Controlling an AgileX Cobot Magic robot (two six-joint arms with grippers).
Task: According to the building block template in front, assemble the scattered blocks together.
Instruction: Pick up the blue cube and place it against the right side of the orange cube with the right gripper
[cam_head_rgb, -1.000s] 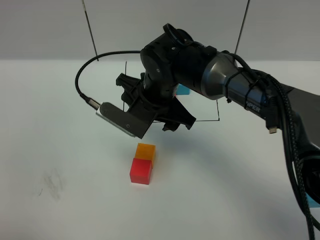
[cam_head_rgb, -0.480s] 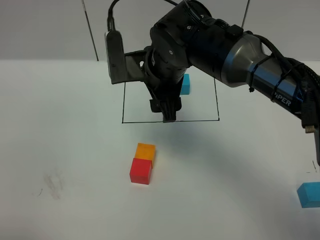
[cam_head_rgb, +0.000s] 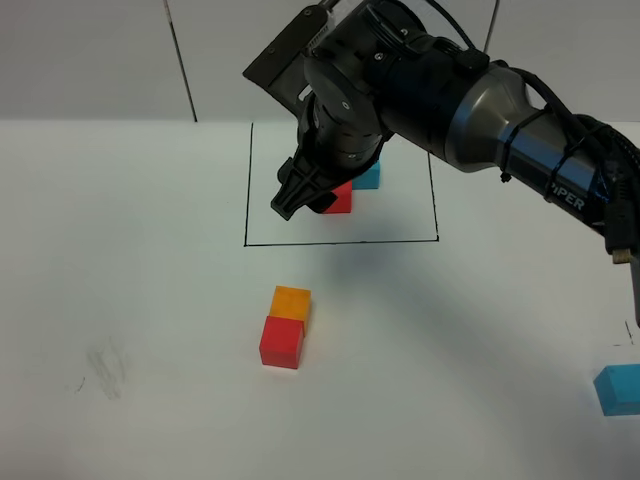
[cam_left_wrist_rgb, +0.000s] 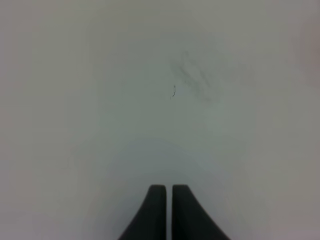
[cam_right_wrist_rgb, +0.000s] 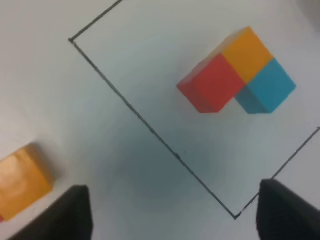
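Orange cube (cam_head_rgb: 291, 301) touches red cube (cam_head_rgb: 282, 342), blue cube (cam_head_rgb: 618, 389) apart

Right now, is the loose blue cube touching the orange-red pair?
No, the loose blue cube sits alone at the high view's right edge, far from the orange cube and red cube.

Your high camera looks down on the white table (cam_head_rgb: 120, 300) from well back. Your right wrist camera faces down, close over the building block template (cam_right_wrist_rgb: 235, 70) and an orange block (cam_right_wrist_rgb: 22, 182); the high view shares both. Your left wrist camera sits close above a grey smudge (cam_left_wrist_rgb: 192, 80), likewise shared
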